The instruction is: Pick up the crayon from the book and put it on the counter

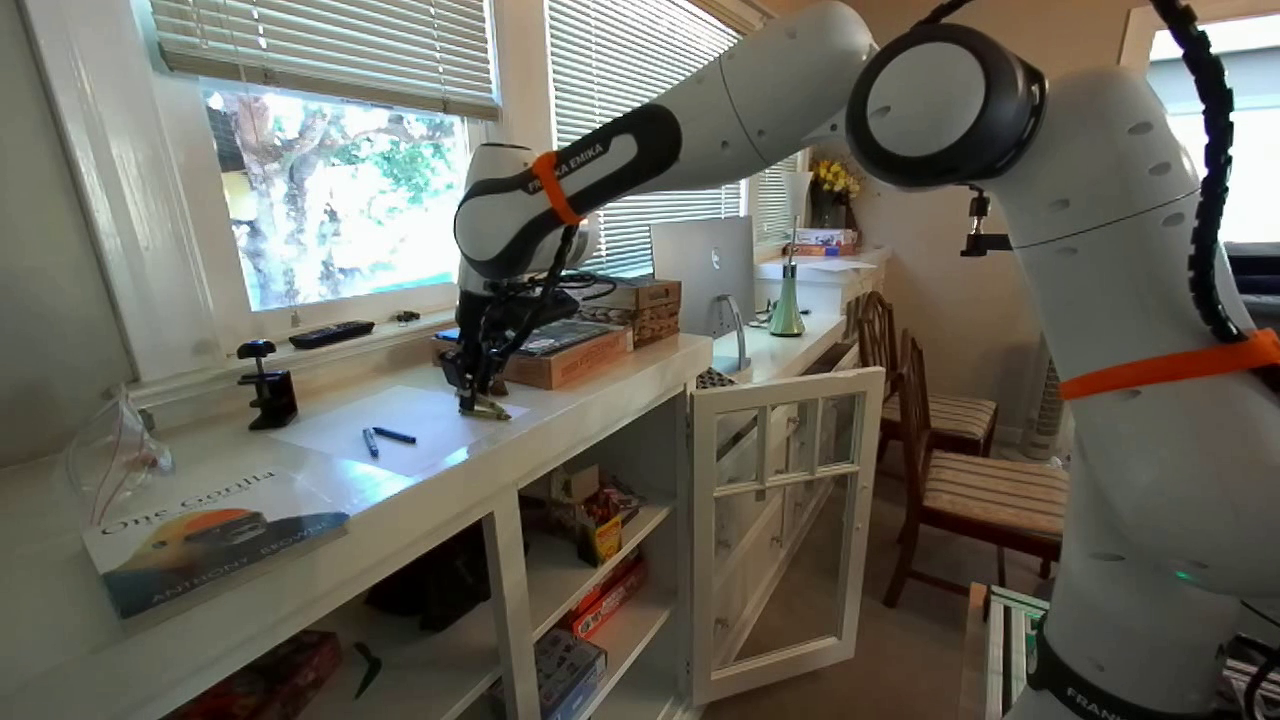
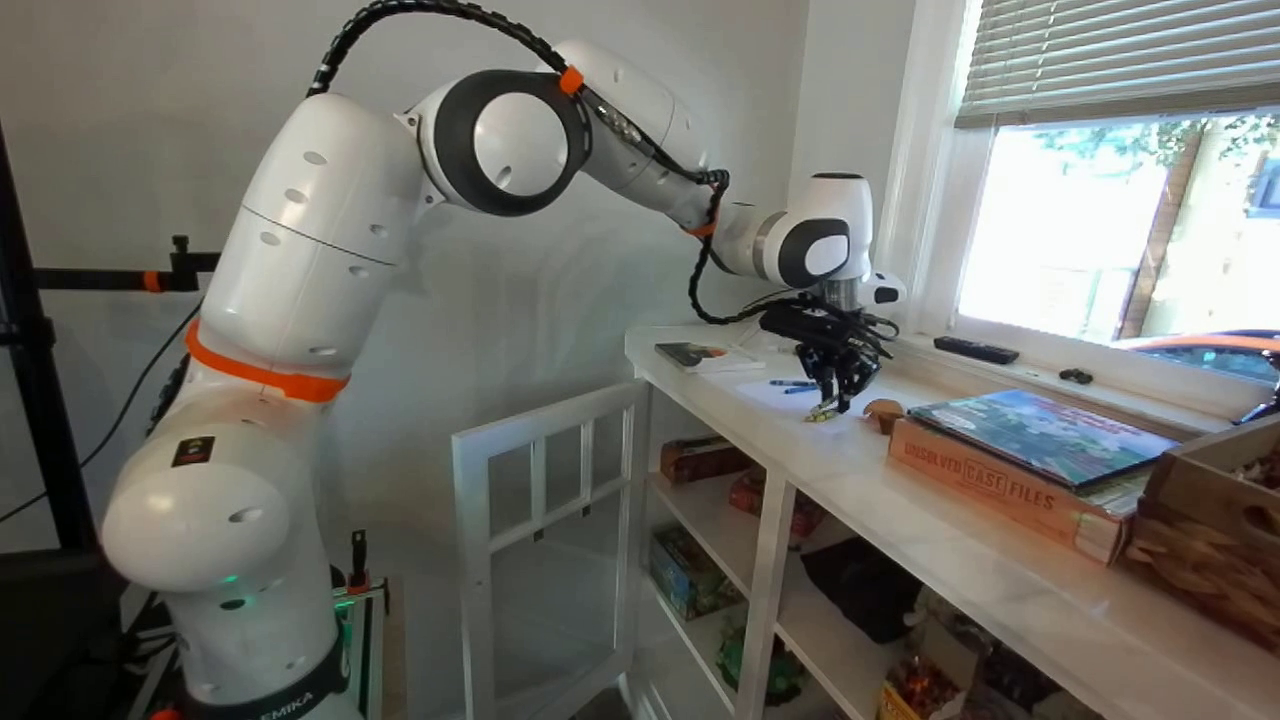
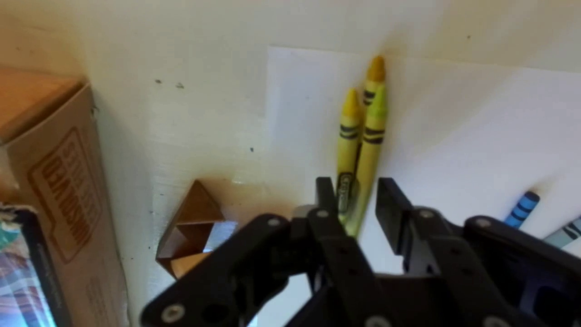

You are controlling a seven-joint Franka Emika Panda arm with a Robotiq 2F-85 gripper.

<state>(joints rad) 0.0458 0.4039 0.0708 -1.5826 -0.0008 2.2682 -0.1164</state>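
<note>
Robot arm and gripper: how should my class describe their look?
The arm is white and rounded, with black-trimmed joints, orange bands, pale EMIKA lettering on black, and a ribbed black cable. The gripper is black, with narrow fingers and silvery screws.

White paper (image 1: 340, 425) lies on the countertop (image 1: 620, 375) — two blue crayons (image 1: 395, 435) rest on it; the Robotiq gripper (image 1: 481, 402) points down at yellowish crayons (image 1: 494, 410).

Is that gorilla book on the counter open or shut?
Shut: in an exterior view, the gorilla book lies flat on the counter, its front cover facing up with the title readable.
</note>
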